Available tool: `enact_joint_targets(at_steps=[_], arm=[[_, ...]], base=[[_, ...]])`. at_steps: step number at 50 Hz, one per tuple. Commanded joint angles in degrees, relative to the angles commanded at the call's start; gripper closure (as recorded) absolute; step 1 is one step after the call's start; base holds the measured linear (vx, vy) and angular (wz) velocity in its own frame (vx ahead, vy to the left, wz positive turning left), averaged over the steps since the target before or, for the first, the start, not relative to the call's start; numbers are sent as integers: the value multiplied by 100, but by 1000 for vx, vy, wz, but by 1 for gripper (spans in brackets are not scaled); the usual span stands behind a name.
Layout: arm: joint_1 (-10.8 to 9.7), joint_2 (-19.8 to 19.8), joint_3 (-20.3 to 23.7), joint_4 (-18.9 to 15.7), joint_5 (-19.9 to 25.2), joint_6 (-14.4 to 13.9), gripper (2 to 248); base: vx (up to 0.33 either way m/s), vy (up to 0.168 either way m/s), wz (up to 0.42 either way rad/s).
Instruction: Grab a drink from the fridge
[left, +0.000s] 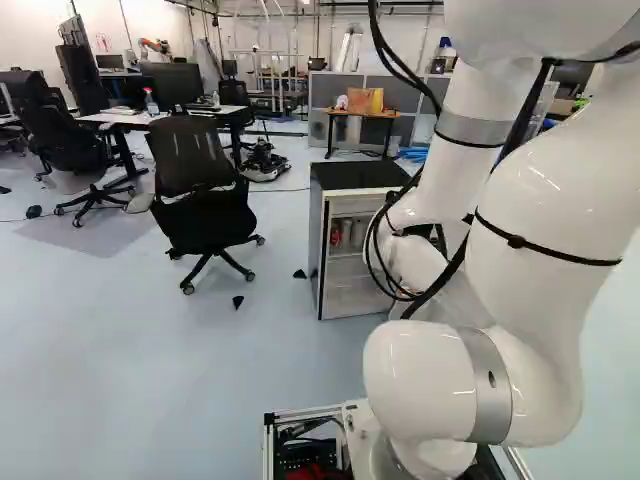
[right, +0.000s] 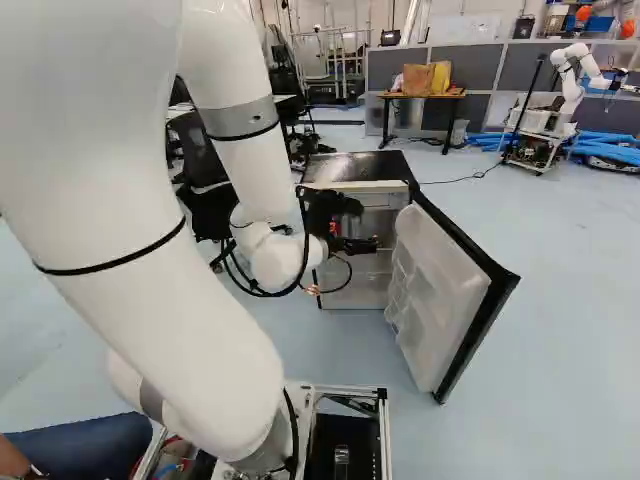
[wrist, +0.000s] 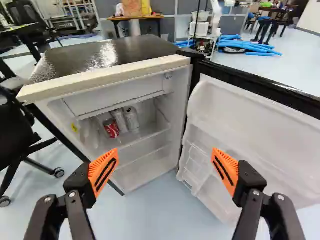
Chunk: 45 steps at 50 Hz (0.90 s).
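In the right base view my gripper (right: 362, 226) hangs before the small fridge (right: 360, 166), whose door (right: 440, 290) stands wide open. The wrist view has the gripper (wrist: 164, 165) with its orange-padded fingers spread and nothing between them. Ahead of it is the fridge's open compartment, with the white door (wrist: 250, 122) swung out beside it. On the upper shelf a red can (wrist: 111, 128) stands beside two silver cans (wrist: 119, 121) (wrist: 132, 119). The same cans show at the fridge's opening in the left base view. No can touches the gripper.
A black office chair (left: 200, 190) stands left of the fridge in the left base view. Beyond the fridge are a small table (right: 421, 96) with bags on it and grey partitions. Another robot (right: 575, 75) and blue tubes (right: 600, 148) are far off at the right of the right base view.
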Motion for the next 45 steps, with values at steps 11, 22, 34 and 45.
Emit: enact_joint_targets(at_steps=[11, 22, 34, 45], arm=[[-68, -42, -47, -662, 0, 0, 3], [-217, -337, -259, -1325, 0, 0, 3], [-418, -818, -605, -2050, 0, 0, 3], [-573, -1261, -945, -2712, 0, 0, 3]], base=[[0, 0, 0], [0, 0, 0], [0, 0, 0], [0, 0, 0]])
